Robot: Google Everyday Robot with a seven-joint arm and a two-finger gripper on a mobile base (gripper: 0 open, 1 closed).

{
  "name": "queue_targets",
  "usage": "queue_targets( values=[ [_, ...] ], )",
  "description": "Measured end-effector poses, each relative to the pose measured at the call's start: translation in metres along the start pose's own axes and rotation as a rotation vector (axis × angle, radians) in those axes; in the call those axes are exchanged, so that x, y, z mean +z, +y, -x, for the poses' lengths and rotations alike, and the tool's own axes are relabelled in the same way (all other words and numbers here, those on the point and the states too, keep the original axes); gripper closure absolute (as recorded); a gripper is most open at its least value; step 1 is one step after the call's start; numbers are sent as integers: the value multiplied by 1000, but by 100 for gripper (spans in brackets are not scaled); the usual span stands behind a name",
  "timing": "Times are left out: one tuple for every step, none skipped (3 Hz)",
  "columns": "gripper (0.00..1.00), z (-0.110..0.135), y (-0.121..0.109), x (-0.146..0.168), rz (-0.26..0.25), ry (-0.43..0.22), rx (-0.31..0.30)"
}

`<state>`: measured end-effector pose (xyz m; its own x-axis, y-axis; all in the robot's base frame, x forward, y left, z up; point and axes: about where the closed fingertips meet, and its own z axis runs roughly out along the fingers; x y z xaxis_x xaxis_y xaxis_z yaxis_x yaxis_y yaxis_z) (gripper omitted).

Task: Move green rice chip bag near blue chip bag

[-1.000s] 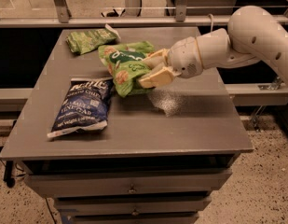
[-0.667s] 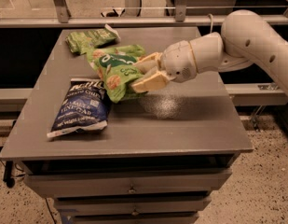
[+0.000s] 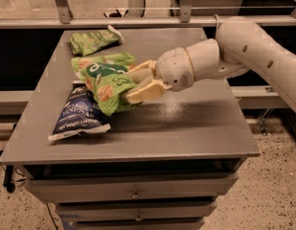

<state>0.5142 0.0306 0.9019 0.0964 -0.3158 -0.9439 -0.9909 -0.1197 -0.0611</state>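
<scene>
Grey desk [image 3: 195,128]: my pincer [image 3: 133,84] is letting go of green rice chip bag [image 3: 105,78], one o'clock of blue chip bag [image 3: 80,114]; releasing here risks overlap.

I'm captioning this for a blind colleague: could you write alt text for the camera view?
Reaching in from the right, the gripper is letting go of the green rice chip bag right by the top edge of the blue chip bag on a gray table. A smaller green bag lies near the table's far left corner.
</scene>
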Motion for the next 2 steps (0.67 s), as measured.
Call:
queue_targets(
  values=[
    [60, 1, 8, 7, 29, -11, 5],
    [37, -2, 10, 6, 28, -9, 12]
  ],
)
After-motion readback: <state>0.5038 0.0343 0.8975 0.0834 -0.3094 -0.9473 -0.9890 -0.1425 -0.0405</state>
